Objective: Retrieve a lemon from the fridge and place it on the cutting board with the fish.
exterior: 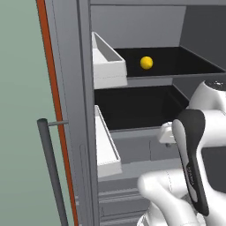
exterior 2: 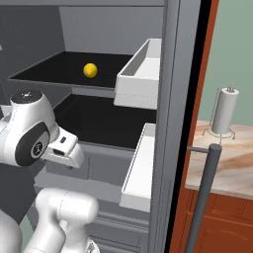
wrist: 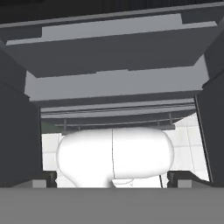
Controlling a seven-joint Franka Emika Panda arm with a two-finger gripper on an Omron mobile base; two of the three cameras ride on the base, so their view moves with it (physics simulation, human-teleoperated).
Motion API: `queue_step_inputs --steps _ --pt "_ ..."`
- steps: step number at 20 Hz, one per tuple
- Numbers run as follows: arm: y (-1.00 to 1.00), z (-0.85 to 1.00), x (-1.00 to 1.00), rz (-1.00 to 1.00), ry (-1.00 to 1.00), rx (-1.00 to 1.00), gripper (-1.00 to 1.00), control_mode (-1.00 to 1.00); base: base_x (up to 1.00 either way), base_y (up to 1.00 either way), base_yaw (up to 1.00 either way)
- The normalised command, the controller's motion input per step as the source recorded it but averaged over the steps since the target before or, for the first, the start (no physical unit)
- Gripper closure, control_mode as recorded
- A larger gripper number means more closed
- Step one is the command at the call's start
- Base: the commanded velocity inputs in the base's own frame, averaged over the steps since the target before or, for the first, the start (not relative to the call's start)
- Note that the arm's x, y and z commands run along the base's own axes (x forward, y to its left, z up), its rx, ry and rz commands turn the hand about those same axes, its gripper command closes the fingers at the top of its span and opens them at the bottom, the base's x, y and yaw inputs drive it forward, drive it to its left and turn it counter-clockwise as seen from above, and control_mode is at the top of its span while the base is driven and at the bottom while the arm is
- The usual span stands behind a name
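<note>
Lemon (exterior: 146, 62) sits on fridge (exterior: 84, 110) shelf; tool (wrist: 112, 180) spread wide, fingertips barely visible.

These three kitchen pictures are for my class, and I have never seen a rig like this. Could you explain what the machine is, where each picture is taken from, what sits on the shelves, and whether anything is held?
The machine is a white robot arm on a driving base, facing an open fridge. Two pictures come from cameras on the base, one behind the arm to its left and one to its right, so they show the same scene from two sides. The third comes from a camera on the hand, looking along the gripper, whose dark fingertips stand far apart at the bottom corners, so it is open and holds nothing. A lemon lies alone on the upper black shelf. White door bins hang on both doors. On the right, a paper towel roll stands on a counter.
</note>
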Motion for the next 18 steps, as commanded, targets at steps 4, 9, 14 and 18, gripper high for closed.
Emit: queue_step_inputs --steps 4,9,14,18 --pt "0.00 0.28 0.09 0.13 -0.20 -0.04 -1.00 -1.00 0.00 0.00 0.00" --pt "0.04 0.43 0.09 0.05 -0.25 -0.14 -1.00 -1.00 0.00 0.00 0.00" --pt "0.01 0.54 0.52 0.00 -0.24 -0.06 -1.00 -1.00 0.00 0.00 0.00" --pt "0.03 0.46 0.73 0.00 -0.30 0.00 -1.00 -1.00 0.00 0.00 0.00"
